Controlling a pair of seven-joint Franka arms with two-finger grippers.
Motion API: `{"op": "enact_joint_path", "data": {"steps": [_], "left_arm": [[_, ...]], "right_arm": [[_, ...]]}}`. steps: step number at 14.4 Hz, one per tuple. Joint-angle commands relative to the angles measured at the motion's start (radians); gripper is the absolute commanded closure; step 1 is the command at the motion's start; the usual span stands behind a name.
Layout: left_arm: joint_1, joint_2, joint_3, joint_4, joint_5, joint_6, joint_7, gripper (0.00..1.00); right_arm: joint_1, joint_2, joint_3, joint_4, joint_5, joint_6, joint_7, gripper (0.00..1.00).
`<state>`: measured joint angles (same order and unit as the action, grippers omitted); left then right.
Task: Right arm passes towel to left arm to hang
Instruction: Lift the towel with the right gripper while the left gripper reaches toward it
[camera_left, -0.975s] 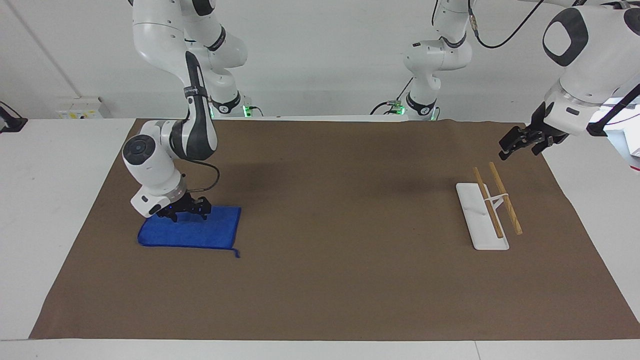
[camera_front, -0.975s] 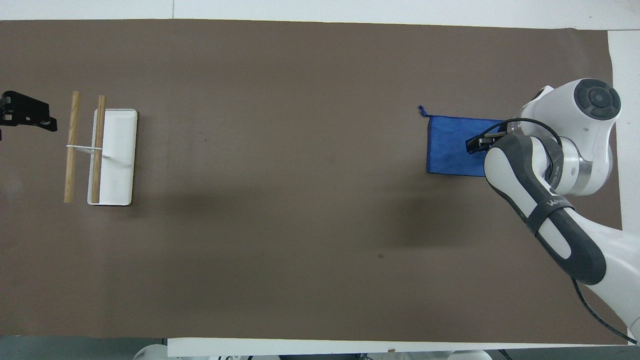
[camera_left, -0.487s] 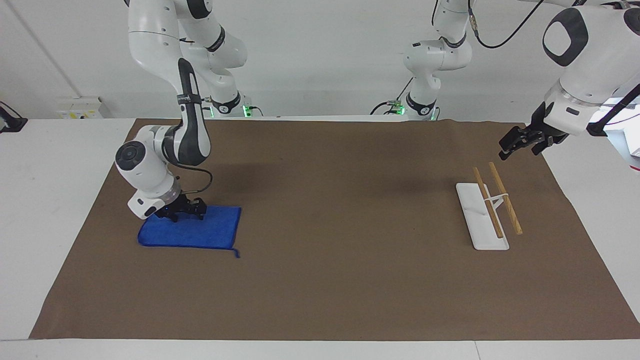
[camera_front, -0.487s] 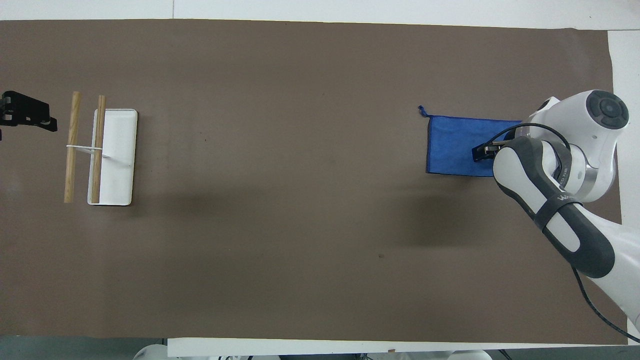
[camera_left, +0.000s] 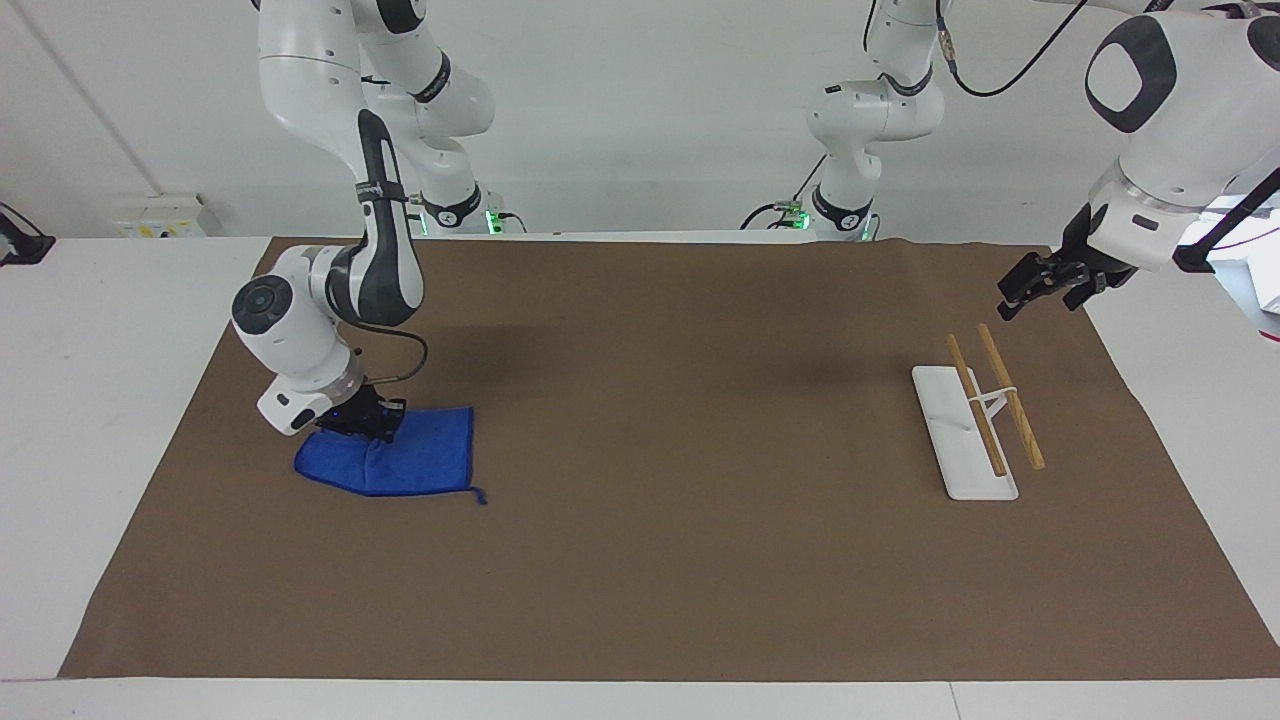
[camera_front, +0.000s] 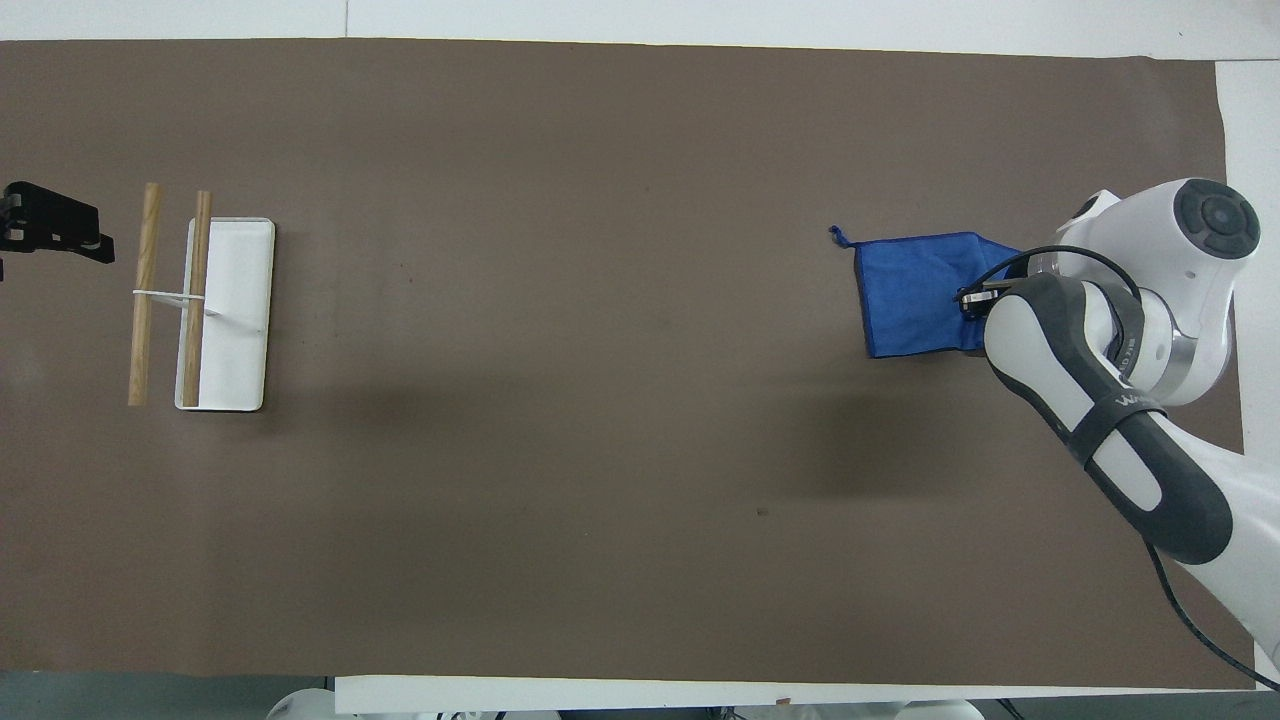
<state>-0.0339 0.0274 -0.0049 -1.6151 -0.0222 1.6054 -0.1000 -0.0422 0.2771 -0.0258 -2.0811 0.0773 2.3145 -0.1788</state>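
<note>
The bright blue towel (camera_left: 400, 462) lies at the right arm's end of the table, with its robot-side edge bunched. It also shows in the overhead view (camera_front: 915, 292), with its cord loop (camera_front: 838, 238) at a corner. My right gripper (camera_left: 370, 424) is closing on the towel's robot-side edge, low over the mat; in the overhead view (camera_front: 972, 299) the arm partly hides it. My left gripper (camera_left: 1030, 287) waits in the air beside the rack; it shows at the edge of the overhead view (camera_front: 60, 230).
A white rack (camera_left: 962, 432) with two wooden rods (camera_left: 1010, 394) stands at the left arm's end of the table; it also shows in the overhead view (camera_front: 232, 312). A brown mat (camera_left: 680, 520) covers the table.
My right gripper has moved down and is closing on the towel's edge. The towel has bunched and shifted a little toward the middle of the table. The left arm has not moved.
</note>
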Motion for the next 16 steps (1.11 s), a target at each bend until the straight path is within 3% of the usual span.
{"op": "enact_joint_path", "data": {"steps": [1, 5, 8, 10, 13, 16], "left_arm": [[-0.001, -0.027, 0.003, -0.025, 0.015, 0.001, 0.008, 0.00], [0.000, -0.027, 0.006, -0.025, 0.015, -0.013, 0.005, 0.00], [-0.001, -0.049, 0.003, -0.029, 0.018, -0.117, -0.007, 0.00], [-0.020, -0.067, -0.004, -0.070, 0.018, -0.105, -0.041, 0.00], [-0.112, -0.109, -0.021, -0.167, 0.007, 0.017, -0.449, 0.00], [-0.174, -0.156, -0.021, -0.267, -0.102, 0.089, -0.683, 0.00]], "right_arm": [[-0.002, 0.001, 0.007, 0.021, 0.027, -0.022, -0.027, 1.00], [0.001, -0.001, 0.030, 0.208, 0.148, -0.275, 0.002, 1.00], [0.018, -0.003, 0.061, 0.347, 0.263, -0.438, 0.189, 1.00], [0.037, -0.006, 0.087, 0.381, 0.359, -0.454, 0.335, 1.00], [0.097, -0.007, 0.104, 0.385, 0.551, -0.434, 0.537, 1.00], [0.169, -0.009, 0.106, 0.383, 0.654, -0.391, 0.698, 1.00]]}}
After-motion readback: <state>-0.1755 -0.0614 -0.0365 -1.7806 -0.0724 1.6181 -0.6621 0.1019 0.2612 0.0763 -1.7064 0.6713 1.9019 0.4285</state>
